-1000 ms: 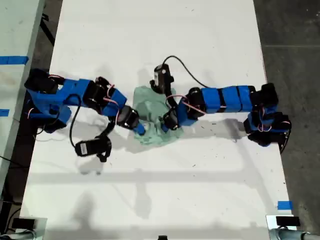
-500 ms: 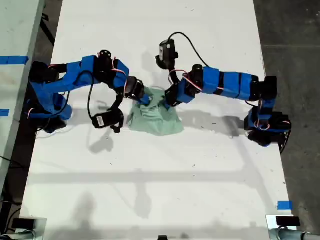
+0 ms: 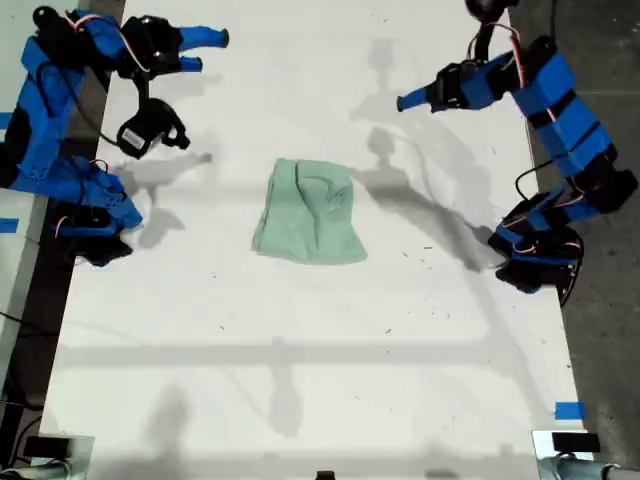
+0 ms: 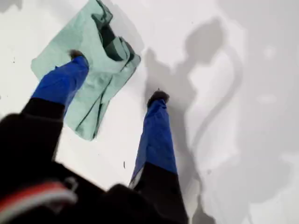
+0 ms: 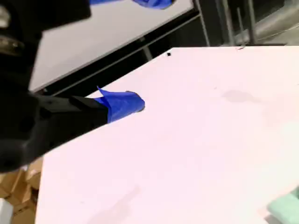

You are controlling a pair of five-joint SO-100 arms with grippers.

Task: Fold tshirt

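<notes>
Table first: it is white, and the tshirt lies near its middle as a small green bundle, with a crumpled lump toward the far edge and a smoother, wider part toward the near edge. Two blue arms are up high, well apart from the cloth, one at the exterior view's left and one at the exterior view's right. My first gripper hangs above the tshirt with its jaws wide apart and nothing between them. My second gripper shows only one blue jaw over bare table, but its jaws stand wide apart. We think the fold looks nearly done but lumpy. To do it well, we should come down slowly, pinch one outer edge only, and lay it flat without dragging the whole bundle.
</notes>
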